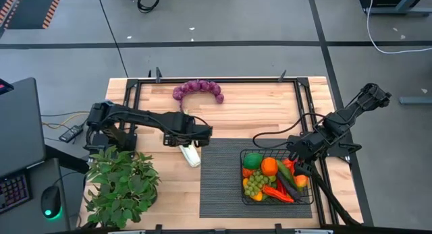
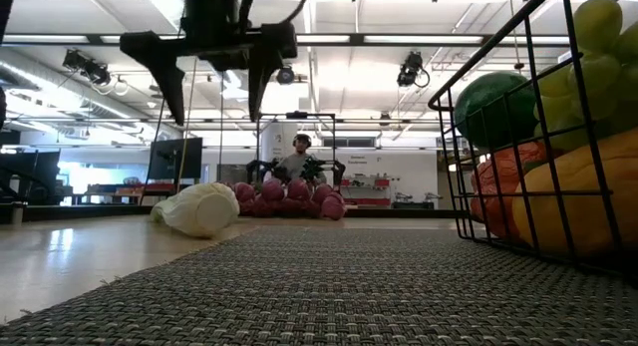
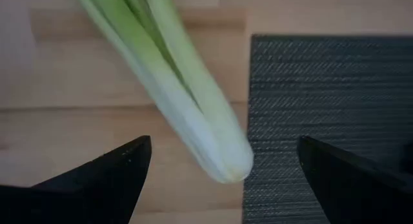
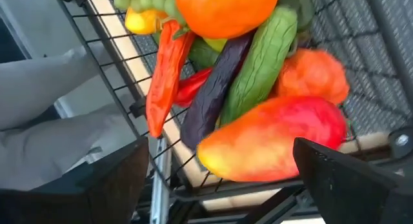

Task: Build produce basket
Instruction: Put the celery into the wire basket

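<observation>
The left gripper (image 1: 196,141) is hovering wide over the leek (image 1: 191,155) beside the mat (image 1: 223,180); next, probably closing on it. The right gripper (image 1: 297,165) is gaping at the full basket (image 1: 244,193).

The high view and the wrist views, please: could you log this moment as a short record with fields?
basket: on dark mat, filled with produce
leek: on table at mat's edge, outside basket
string of red onions: far side of table, outside basket
left gripper: open, over leek
right gripper: open, at basket's right side, holding nothing
potted plant: near left corner
</observation>
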Robot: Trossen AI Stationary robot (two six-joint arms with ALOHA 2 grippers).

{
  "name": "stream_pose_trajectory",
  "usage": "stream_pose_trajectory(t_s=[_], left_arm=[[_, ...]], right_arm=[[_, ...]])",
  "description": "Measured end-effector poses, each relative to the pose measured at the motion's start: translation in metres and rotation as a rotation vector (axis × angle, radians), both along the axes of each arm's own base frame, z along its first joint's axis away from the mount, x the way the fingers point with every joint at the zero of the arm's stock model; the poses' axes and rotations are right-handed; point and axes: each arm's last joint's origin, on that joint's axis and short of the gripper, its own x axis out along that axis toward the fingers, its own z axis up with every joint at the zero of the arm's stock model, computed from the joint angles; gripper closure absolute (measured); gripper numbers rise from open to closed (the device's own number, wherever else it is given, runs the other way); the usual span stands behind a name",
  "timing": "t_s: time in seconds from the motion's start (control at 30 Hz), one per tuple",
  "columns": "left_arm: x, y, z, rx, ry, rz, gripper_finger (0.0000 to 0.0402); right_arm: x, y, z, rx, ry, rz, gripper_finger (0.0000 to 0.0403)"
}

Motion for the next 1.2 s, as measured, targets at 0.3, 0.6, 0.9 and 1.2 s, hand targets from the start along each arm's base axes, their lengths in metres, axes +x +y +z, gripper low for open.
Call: stream_pose_trajectory(t_s=[0.3, 0.6, 0.9, 1.2], left_arm=[[0.004, 0.003, -0.024, -0.051, 0.145, 0.071, 0.0008], [0.018, 0.018, -0.046, -0.134, 0.177, 0.037, 0.0008], [0.015, 0.031, -0.047, -0.158, 0.177, 0.051, 0.0042], [-0.008, 0.023, -0.088, -0.295, 0.008, 0.129, 0.0056]], right_arm=[[0.002, -0.002, 0.0, -0.08, -0.058, -0.02, 0.0018], [0.001, -0.001, 0.0, -0.069, -0.039, -0.088, 0.0018], [-0.001, 0.001, 0.0, -0.087, -0.051, -0.098, 0.0018], [-0.001, -0.002, -0.001, -0.15, -0.082, -0.131, 0.0018]])
